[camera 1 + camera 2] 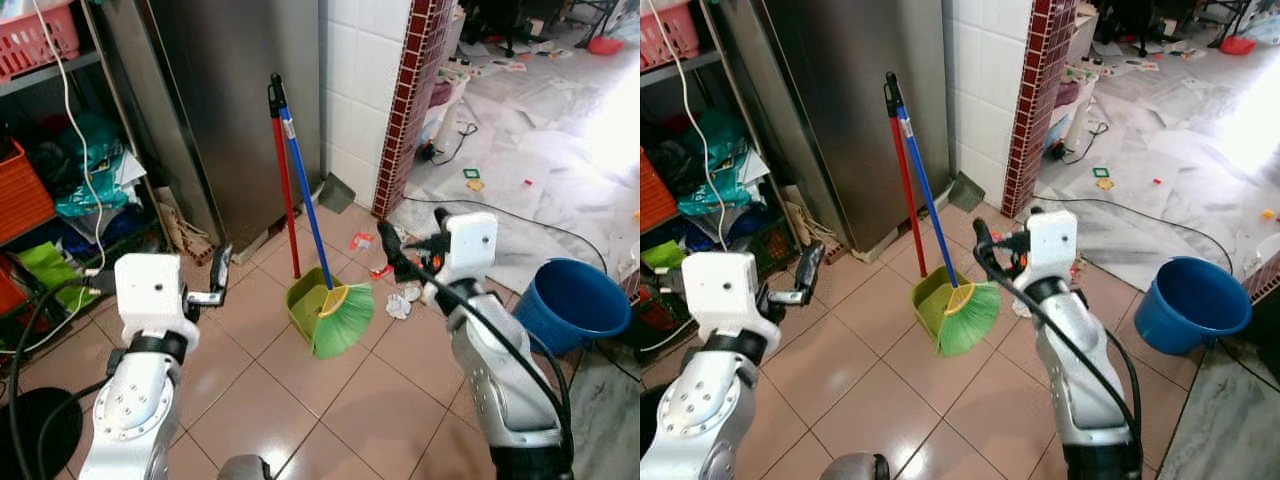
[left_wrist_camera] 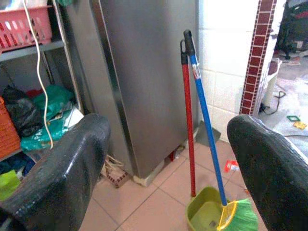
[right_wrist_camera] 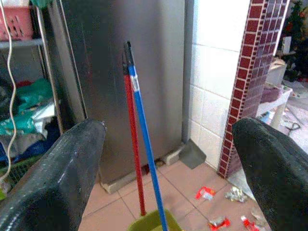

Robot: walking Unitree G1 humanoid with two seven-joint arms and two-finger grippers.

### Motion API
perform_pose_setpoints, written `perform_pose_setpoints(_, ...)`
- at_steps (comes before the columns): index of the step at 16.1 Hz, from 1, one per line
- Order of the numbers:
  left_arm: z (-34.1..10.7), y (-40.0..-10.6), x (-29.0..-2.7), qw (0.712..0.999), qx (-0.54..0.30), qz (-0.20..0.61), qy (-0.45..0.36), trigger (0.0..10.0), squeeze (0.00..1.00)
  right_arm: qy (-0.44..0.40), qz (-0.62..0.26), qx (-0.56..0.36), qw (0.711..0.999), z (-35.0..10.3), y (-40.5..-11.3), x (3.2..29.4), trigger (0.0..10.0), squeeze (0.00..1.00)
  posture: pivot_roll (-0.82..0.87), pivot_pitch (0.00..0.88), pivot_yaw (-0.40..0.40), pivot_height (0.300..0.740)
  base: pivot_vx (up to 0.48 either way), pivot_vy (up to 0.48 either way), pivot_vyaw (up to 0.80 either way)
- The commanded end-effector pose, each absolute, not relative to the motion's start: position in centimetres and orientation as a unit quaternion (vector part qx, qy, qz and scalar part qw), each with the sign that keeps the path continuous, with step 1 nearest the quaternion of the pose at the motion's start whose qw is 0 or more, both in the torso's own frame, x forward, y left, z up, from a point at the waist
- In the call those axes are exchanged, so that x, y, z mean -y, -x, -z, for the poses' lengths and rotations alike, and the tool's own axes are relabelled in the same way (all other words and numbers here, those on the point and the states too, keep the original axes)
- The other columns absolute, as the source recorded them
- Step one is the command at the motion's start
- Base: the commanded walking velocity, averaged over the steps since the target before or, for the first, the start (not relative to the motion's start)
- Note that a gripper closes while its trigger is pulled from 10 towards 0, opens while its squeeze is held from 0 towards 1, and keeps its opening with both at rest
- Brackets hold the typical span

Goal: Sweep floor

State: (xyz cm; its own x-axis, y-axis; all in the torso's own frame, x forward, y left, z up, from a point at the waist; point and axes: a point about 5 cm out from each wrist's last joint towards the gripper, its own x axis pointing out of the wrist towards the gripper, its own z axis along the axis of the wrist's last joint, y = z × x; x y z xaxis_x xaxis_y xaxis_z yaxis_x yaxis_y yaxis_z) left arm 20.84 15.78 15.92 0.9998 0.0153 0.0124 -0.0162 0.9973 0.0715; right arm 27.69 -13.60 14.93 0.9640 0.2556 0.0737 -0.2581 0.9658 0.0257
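— Green bristles showed where the broom [image 1: 322, 260] stood: blue handle leaning on the steel fridge [image 1: 240, 90] at the far side, head resting in the green dustpan [image 1: 305, 305], whose red handle stood beside it.

— Parked upright, I'd judge, so the handles could be reached. And the grippers?

— Left gripper [image 1: 216, 282] and right gripper [image 1: 397, 258] were both raised, fingers spread, holding nothing, either side of the broom but apart from it.

— Work to do?

— Wrappers [image 1: 398, 303] littered the tiles right of the brush, near the blue bucket [image 1: 572, 300].
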Motion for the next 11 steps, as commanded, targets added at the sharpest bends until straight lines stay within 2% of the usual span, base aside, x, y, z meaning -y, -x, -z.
perform_pose_setpoints(1, -16.2, -21.4, -15.9, 0.999, 0.012, -0.003, -0.040, 10.0, 0.00, -0.051, -0.128, 0.026, 0.990, -14.9, -28.2, 13.7, 10.0, 0.00, -0.05, 0.000, -0.002, 0.740, 0.000, 0.000, 0.00)
perform_pose_setpoints(3, -16.5, -22.0, -16.2, 0.999, 0.024, -0.005, -0.044, 10.0, 0.00, -0.028, -0.113, 0.035, 0.993, -15.2, -28.8, 13.8, 10.0, 0.00, -0.06, 0.000, -0.009, 0.740, 0.000, 0.000, 0.00)
perform_pose_setpoints(5, -16.8, -22.8, -16.2, 0.997, 0.048, -0.001, -0.066, 10.0, 0.00, -0.065, -0.123, 0.029, 0.990, -15.2, -29.4, 13.6, 10.0, 0.00, -0.05, 0.000, -0.024, 0.740, 0.000, 0.000, 0.00)
perform_pose_setpoints(7, -16.9, -23.0, -16.1, 0.997, 0.058, -0.009, -0.055, 10.0, 0.00, -0.039, -0.115, 0.038, 0.992, -15.4, -29.6, 13.6, 10.0, 0.00, -0.06, 0.000, -0.031, 0.740, 0.000, 0.000, 0.00)
perform_pose_setpoints(11, -16.9, -23.3, -14.2, 0.997, 0.060, 0.028, -0.042, 10.0, 0.00, -0.018, -0.136, 0.003, 0.990, -14.7, -29.0, 13.5, 10.0, 0.00, -0.06, 0.000, -0.053, 0.740, 0.000, 0.000, 0.00)
